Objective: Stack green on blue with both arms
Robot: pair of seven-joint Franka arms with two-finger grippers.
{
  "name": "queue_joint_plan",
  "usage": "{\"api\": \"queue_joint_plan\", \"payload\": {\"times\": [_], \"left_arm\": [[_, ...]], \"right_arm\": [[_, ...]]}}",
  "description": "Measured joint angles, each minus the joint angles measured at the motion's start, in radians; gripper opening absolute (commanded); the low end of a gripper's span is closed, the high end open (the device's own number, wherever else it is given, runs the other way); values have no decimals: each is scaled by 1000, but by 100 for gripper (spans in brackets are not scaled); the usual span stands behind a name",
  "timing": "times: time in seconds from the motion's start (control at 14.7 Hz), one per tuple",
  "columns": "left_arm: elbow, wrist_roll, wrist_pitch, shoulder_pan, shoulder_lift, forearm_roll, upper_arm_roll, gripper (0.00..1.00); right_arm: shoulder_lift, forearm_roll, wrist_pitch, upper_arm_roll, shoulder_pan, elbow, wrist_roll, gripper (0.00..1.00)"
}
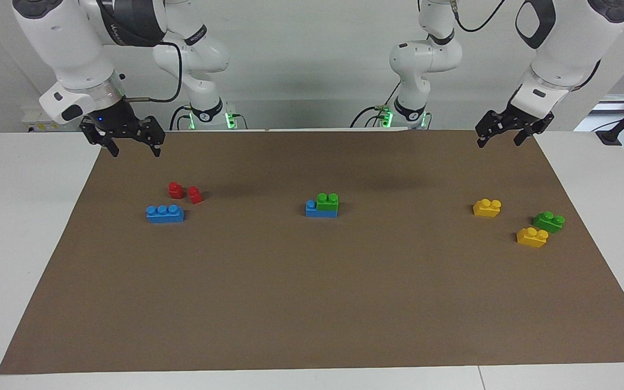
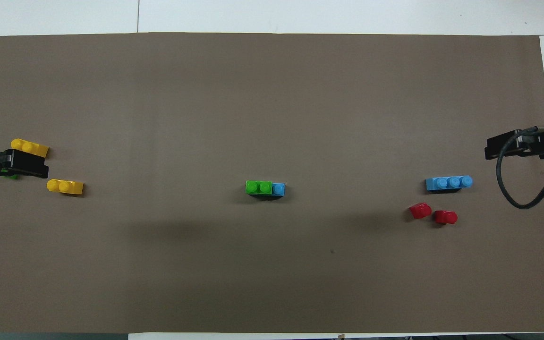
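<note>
Green brick (image 1: 548, 221) plain facing, hidden overhead under left tool (image 1: 498, 136); both tools open, empty.

Green brick (image 1: 327, 201) atop blue brick (image 1: 314, 210), mid-mat

Eight bricks in all. Two blue bricks: one at mid-frame (image 1: 314, 209), one at centre left (image 1: 165, 213). Two green bricks: one on the middle blue one (image 1: 327, 201), one at right (image 1: 548, 221). Two yellow bricks at right (image 1: 487, 207) (image 1: 532, 237). Two red bricks at left (image 1: 175, 189) (image 1: 195, 194).
</note>
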Motion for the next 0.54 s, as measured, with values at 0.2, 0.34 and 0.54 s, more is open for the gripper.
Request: {"api": "queue_joint_plan", "payload": {"times": [0.2, 0.34, 0.54], "left_arm": [[0, 43, 21, 0, 0, 0, -3, 100], [0, 49, 21, 0, 0, -1, -3, 100], [0, 49, 21, 0, 0, -1, -3, 100]], "right_arm": [[0, 0, -7, 0, 0, 0, 0, 100], [0, 0, -18, 0, 0, 0, 0, 100], [0, 0, -21, 0, 0, 1, 0, 100]]}}
